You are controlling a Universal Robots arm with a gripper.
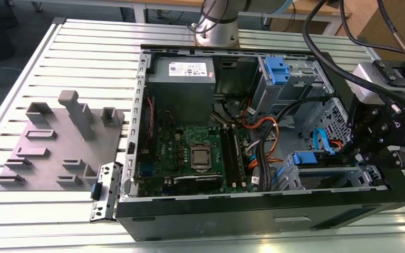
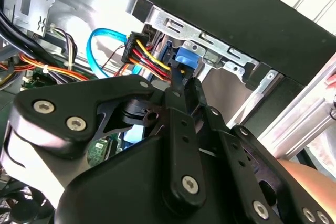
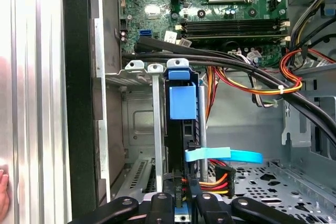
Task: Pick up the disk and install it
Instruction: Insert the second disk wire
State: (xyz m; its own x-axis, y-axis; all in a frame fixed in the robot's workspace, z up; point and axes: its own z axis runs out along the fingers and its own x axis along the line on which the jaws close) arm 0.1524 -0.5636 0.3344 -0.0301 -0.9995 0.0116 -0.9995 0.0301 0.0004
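The disk [image 3: 182,103] stands on edge in the metal drive bay [image 3: 137,80] at the case's front corner. Its blue caddy tab faces up, also seen as the blue tab [image 2: 188,59] and the blue caddy [image 1: 307,157]. My gripper [image 3: 181,205] sits right over the disk's end with its black fingers [image 3: 157,203] close on either side of the thin edge. In the exterior view the gripper [image 1: 360,153] hangs at the case's right side beside the bay. A red-yellow power plug [image 3: 220,177] and a flat blue cable [image 3: 226,156] lie against the disk.
The open computer case [image 1: 259,211] holds a motherboard [image 1: 195,153], thick black cables [image 3: 236,69] and a second blue caddy [image 1: 276,69] in the upper bay. A grey fixture plate [image 1: 55,142] lies at the exterior view's left. A person's hand [image 3: 2,192] shows at the table edge.
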